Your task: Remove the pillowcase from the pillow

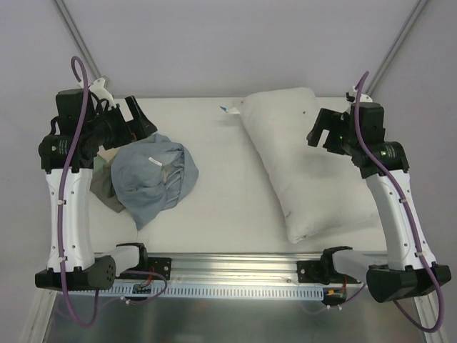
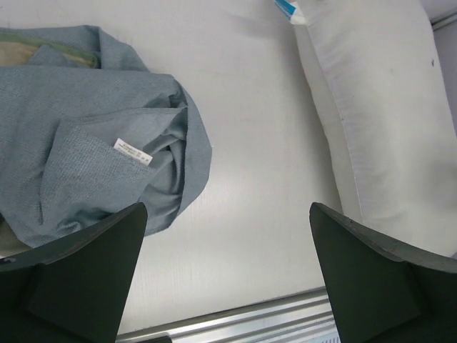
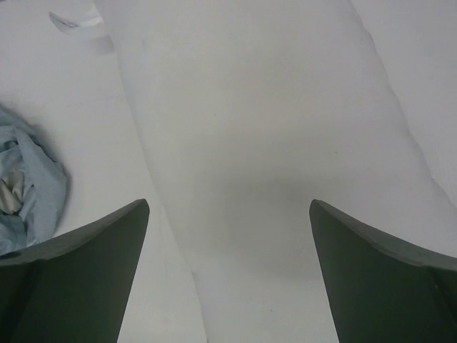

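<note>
**A:** A matte white table [image 1: 221, 214] with a metal rail [image 1: 235, 268] along its near edge. What's on it?

**B:** The biggest thing is the pillow [image 1: 300, 157]: plump, off-white, smooth, lying bare on a slant. Left of the pillow, well apart from it with bare tabletop between, the pillowcase [image 1: 153, 179] sits in a crumpled heap. Its blue-grey woven face is outward, and some olive and beige shows on the side away from the pillow.

**A:** So the cover's off?

**B:** I'd judge so, since no fabric touches the pillow. What remains is a clean retreat. Lift straight up, so no finger snags that loose weave and drags it toward the pillow.

**A:** And the grippers?

**B:** The left gripper [image 2: 228, 207] hovers over the heap's far edge, jaws spread wide and empty. The right gripper [image 3: 228, 204] hangs above the pillow's middle, equally wide and empty.

**A:** Anything smaller?

**B:** A blue-and-white tag [image 1: 228, 109] at the pillow's far left corner, and a small white label [image 2: 133, 151] in a fold of the pillowcase.
</note>
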